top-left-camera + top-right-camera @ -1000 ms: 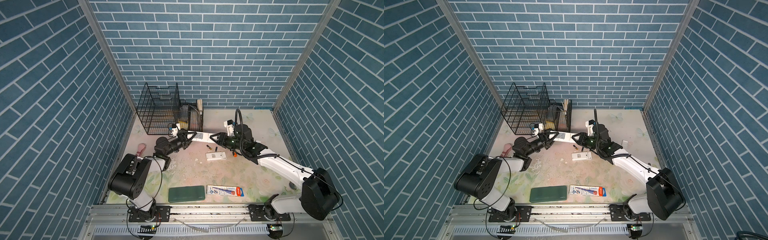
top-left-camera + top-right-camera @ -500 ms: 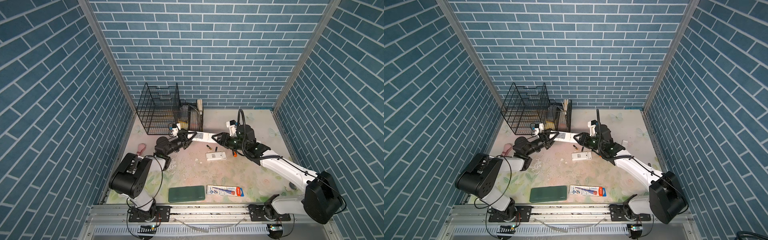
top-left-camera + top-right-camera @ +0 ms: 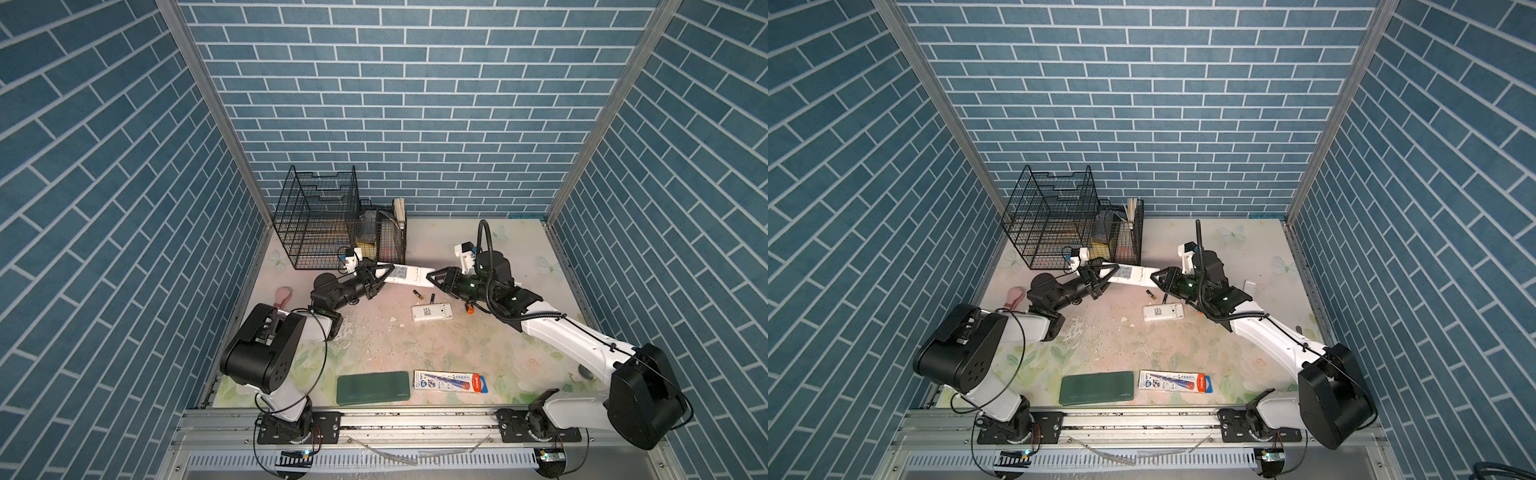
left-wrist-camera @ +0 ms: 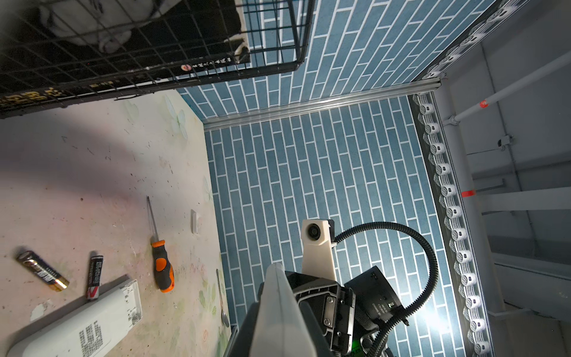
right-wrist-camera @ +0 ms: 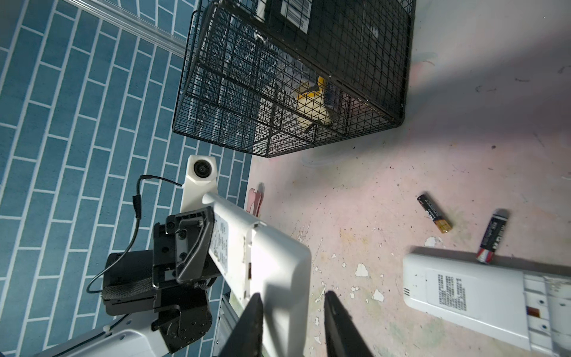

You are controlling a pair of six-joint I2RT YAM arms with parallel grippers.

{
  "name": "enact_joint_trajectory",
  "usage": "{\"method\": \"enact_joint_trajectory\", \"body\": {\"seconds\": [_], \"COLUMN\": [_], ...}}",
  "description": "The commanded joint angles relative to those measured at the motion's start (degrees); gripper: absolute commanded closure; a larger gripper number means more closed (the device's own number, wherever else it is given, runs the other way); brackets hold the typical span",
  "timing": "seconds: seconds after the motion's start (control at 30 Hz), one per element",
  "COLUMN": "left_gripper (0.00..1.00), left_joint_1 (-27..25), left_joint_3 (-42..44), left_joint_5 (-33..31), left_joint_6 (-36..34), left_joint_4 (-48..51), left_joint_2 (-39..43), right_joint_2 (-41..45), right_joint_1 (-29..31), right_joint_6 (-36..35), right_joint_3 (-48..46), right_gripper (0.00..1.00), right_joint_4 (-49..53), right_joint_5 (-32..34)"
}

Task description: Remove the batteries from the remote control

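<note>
Roughly half of the unloading looks done. Two batteries (image 3: 418,294) lie loose on the tabletop (image 3: 415,345), near each other but apart, at 11 to 12 o'clock of a second remote (image 3: 432,311) that lies face down with its cover off. In the right wrist view its open compartment looks bare, so I judge that those two came out of it. The remote control (image 3: 409,275) in hand is off the tabletop, slung between the two arms at about 11 o'clock of the loose batteries and 4 o'clock of the wire rack (image 3: 320,224). The left gripper (image 3: 385,275) has its jaws closed tight on the end nearer the rack. The right gripper (image 3: 433,277) is at the opposite end. In the right wrist view its jaws straddle that end, with a sliver of tabletop showing between one finger and the casing, so they read as open around it rather than gripping. A seam on the held remote control's back marks the battery cover, which appears to be in place. No cells show there, so I cannot tell whether it holds any. If it does, what is left is to slide that cover off and get the cells out onto the tabletop. The orange-handled screwdriver (image 3: 469,308) lies at 3 o'clock of the second remote, partly under the right arm, with neither gripper on it.
</note>
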State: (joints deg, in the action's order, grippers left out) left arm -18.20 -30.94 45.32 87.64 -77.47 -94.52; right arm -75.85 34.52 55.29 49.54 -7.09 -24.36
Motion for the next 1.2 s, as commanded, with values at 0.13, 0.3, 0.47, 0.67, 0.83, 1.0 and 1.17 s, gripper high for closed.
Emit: {"method": "enact_joint_trajectory", "body": {"seconds": [0.13,0.3,0.47,0.67,0.83,1.0,1.17], "left_gripper": [1.00,1.00,1.00,1.00,1.00,1.00,1.00], "left_joint_1": [-0.01,0.00,0.00,-0.07,-0.05,-0.03,-0.03], "left_joint_3": [-1.84,-1.85,-2.02,-1.89,-1.98,-2.14,-1.77], "left_joint_5": [1.08,1.09,1.12,1.15,1.17,1.26,1.26], "left_joint_6": [-1.32,-1.67,-1.77,-2.03,-1.97,-2.01,-2.31], "left_joint_4": [-3.12,-3.12,-3.13,-3.12,-3.13,-3.12,-3.13], "left_joint_2": [-0.74,-0.75,-0.79,-1.02,-0.93,-1.05,-1.80], "right_joint_2": [1.26,0.21,-0.74,-1.30,-2.00,-2.28,-2.02], "right_joint_1": [-0.42,-0.60,-0.60,-0.60,-0.60,-0.65,-0.58], "right_joint_6": [2.17,4.77,5.79,5.88,6.06,6.24,6.26], "right_joint_3": [-1.57,-2.56,-2.78,-2.34,-2.23,-2.22,-1.81], "right_gripper": [0.69,0.69,0.70,0.70,0.69,0.71,0.73], "right_joint_4": [-2.51,-6.04,-7.87,-7.94,-8.14,-8.99,-9.02], "right_joint_5": [-1.55,-2.65,-3.08,-3.58,-3.68,-3.94,-4.20]}}
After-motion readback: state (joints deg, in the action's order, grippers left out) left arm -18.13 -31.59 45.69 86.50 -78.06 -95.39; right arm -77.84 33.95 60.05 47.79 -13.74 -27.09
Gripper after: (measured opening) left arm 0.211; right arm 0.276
